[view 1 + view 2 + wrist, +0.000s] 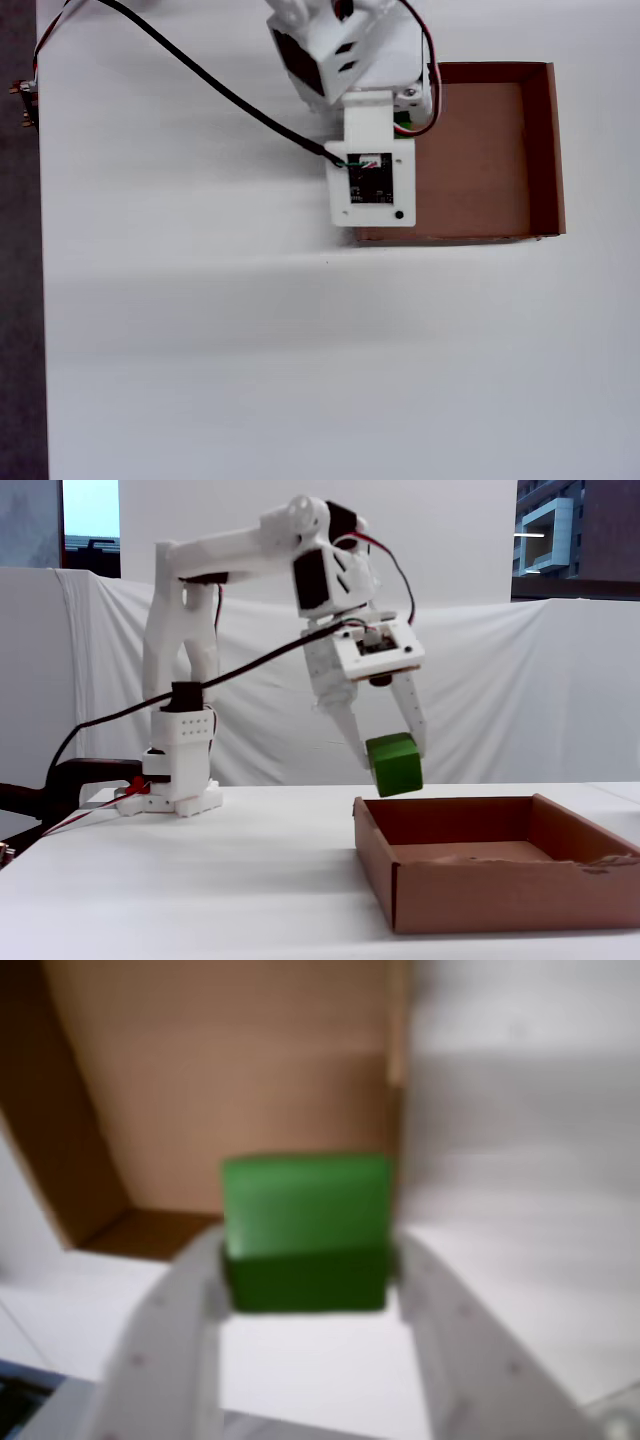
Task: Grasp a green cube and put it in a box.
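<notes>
One box [480,885], floor bare; end effector [392,748] clamped on green cube [394,764] above box's left wall.

The green cube [394,764] is held tilted in the air, apparently over the left wall of the box [480,892], an open brown cardboard tray.

The arm [215,590] is built of white plastic links with rounded, blocky shapes, rising from a white base [180,780] on the worktop. Dark servo bodies sit inside the white housings near the wrist. A thick black cable [200,75] runs along the arm to a small dark circuit board [370,180] mounted in a white square frame. Thin red and black wires [395,565] loop beside the wrist. The gripper [310,1260] has two pale, flat, tapering fingers [165,1340] dotted with small screw holes.
</notes>
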Action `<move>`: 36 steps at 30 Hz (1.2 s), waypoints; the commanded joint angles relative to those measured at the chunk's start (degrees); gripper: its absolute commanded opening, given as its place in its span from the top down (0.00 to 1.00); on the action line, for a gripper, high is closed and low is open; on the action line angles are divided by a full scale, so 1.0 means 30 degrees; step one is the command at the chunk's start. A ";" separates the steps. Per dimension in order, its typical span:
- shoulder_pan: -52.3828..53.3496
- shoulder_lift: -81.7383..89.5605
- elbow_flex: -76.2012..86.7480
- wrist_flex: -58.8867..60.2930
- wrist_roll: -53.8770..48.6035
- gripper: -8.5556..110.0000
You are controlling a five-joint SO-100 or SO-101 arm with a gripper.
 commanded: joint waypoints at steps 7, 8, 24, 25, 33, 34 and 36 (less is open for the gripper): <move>-0.1318 -0.1465 -0.1670 -0.0059 0.0059 0.80; -0.1494 -0.1670 -0.1670 -0.0059 0.0059 0.80; -0.2754 -0.3545 -0.2314 -0.0117 0.0059 0.80; -0.2783 -0.3574 -0.2314 -0.0117 0.0059 0.80; -0.2930 -0.3662 -0.2227 -0.0117 0.0059 0.76; -0.2930 -0.3662 -0.2197 -0.0117 0.0059 0.76; -0.2959 -0.3633 -0.2109 -0.0117 0.0059 0.76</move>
